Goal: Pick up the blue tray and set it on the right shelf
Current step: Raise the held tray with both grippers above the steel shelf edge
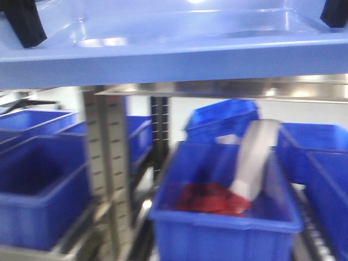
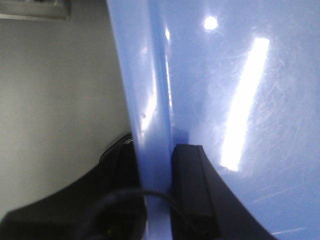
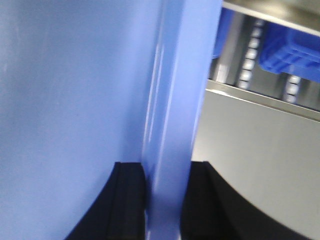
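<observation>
The blue tray [image 1: 179, 32] fills the top of the front view, held level above the steel shelf rail [image 1: 228, 89]. My left gripper [image 1: 24, 24] is shut on the tray's left rim; in the left wrist view its black fingers [image 2: 190, 180] clamp the rolled rim [image 2: 150, 110]. My right gripper [image 1: 334, 13] is shut on the tray's right rim; in the right wrist view its fingers [image 3: 127, 195] pinch the rim [image 3: 175, 115]. The floor shows as a grey surface beside a steel rail in the right wrist view [image 3: 260, 100].
Below the rail stand several deep dark-blue bins [image 1: 223, 217], one holding red stuff [image 1: 209, 198] and a white curved object [image 1: 254, 157]. A perforated steel upright [image 1: 106, 163] stands left of centre. More bins [image 1: 38, 179] sit at left.
</observation>
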Tool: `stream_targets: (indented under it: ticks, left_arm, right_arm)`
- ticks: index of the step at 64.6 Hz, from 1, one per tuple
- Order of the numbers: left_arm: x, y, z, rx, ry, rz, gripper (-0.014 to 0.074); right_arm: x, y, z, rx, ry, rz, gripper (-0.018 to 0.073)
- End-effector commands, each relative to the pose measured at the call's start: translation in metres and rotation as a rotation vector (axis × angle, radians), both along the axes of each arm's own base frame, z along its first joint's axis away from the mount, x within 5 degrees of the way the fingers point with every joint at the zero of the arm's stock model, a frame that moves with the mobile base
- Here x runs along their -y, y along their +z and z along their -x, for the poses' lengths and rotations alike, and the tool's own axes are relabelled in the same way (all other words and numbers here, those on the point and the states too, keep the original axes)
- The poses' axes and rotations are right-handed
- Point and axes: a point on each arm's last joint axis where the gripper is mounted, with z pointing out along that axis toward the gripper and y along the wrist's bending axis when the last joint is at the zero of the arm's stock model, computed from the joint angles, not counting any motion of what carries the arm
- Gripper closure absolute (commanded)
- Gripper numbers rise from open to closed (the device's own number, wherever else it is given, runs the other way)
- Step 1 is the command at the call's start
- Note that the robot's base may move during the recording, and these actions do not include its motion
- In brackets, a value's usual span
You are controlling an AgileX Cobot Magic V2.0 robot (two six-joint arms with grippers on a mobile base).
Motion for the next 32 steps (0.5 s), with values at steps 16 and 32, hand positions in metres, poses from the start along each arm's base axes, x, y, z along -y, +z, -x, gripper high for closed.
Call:
stream_targets:
  ticks: [16, 32]
  left_arm:
    - [-0.0017, 0.0128, 0.0122, 0.002, -0.05, 0.003, 0.0645]
    - [-0.0017, 0.0128, 0.0122, 0.002, -0.05, 0.003, 0.0645]
  right_arm:
    - [0.0012, 0.0194, 0.0012, 0.124, 0.036, -0.022, 0.0503]
    - [0.0012, 0.0194, 0.0012, 0.124, 0.036, -0.022, 0.0503]
